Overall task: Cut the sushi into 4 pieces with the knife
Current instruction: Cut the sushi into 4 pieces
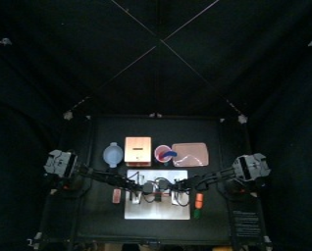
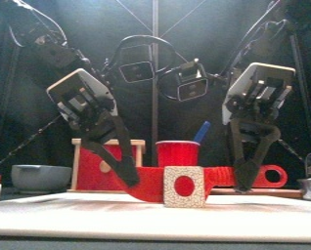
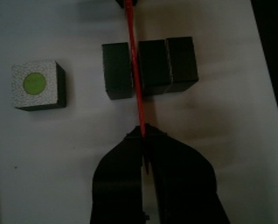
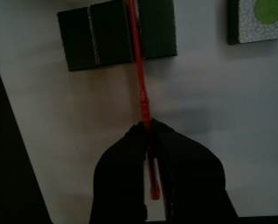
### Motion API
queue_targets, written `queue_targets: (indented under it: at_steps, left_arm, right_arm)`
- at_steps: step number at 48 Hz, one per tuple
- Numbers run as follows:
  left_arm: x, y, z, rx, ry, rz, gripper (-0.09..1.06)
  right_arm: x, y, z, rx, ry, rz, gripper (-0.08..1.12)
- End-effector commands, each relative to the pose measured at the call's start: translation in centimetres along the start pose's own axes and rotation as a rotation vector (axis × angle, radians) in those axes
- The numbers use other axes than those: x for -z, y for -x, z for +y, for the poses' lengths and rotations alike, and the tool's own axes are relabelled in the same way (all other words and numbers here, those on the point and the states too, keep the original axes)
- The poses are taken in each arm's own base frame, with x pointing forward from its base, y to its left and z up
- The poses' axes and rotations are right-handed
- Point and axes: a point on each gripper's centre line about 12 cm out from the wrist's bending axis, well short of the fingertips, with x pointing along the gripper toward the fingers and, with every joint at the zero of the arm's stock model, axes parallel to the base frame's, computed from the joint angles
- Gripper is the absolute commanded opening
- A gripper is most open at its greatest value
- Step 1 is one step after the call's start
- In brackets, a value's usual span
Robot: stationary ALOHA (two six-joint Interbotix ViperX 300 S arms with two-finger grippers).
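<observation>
Both arms meet over the white cutting board (image 1: pixel 159 208) at the table's front. The left gripper (image 2: pixel 129 179) and the right gripper (image 2: pixel 249 181) each have their jaws closed tight on the same red knife (image 2: pixel 217 177). The front view shows the split: the right one grips it beside the looped handle, the left one near the tip.

The wrist views show what the front view hides. The sushi roll (image 3: pixel 151 66) lies on the board as three dark blocks joined, and the blade runs edge-on across it along a seam, with one block on one side and two on the other; whether the edge touches the roll I cannot tell. A loose piece (image 3: pixel 37 85) lies apart from the roll, its speckled white face up (in the front view it is hidden behind the blade and the roll).

Behind the board the front view lines up a blue-grey bowl (image 2: pixel 41 176), a wooden box (image 2: pixel 100 161) and a red cup (image 2: pixel 181 153) with a blue knife (image 2: pixel 200 130); only the top view shows the whole pink tray (image 1: pixel 187 152).
</observation>
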Motion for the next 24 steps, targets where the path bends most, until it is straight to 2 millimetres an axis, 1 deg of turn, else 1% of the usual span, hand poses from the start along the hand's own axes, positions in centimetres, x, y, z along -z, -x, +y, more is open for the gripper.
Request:
queue_targets:
  at_steps: [1,7,14,24]
  left_arm:
    - [0.4,-0.4,-0.2,0.002,-0.010,0.017,0.35]
    - [0.5,-0.4,0.0,-0.001,-0.014,0.018,0.35]
    - [0.5,-0.4,0.4,-0.009,-0.034,0.018,0.35]
    - [0.0,0.0,1.8,-0.033,-0.043,0.005,0.35]
  right_arm:
    - [-0.3,-0.1,-0.3,0.004,-0.006,-0.008,0.32]
    - [-0.3,-0.1,-0.3,0.008,0.001,-0.009,0.32]
    - [-0.5,0.1,-0.9,0.019,0.002,-0.016,0.32]
    - [-0.8,0.3,-1.9,0.034,-0.010,-0.022,0.32]
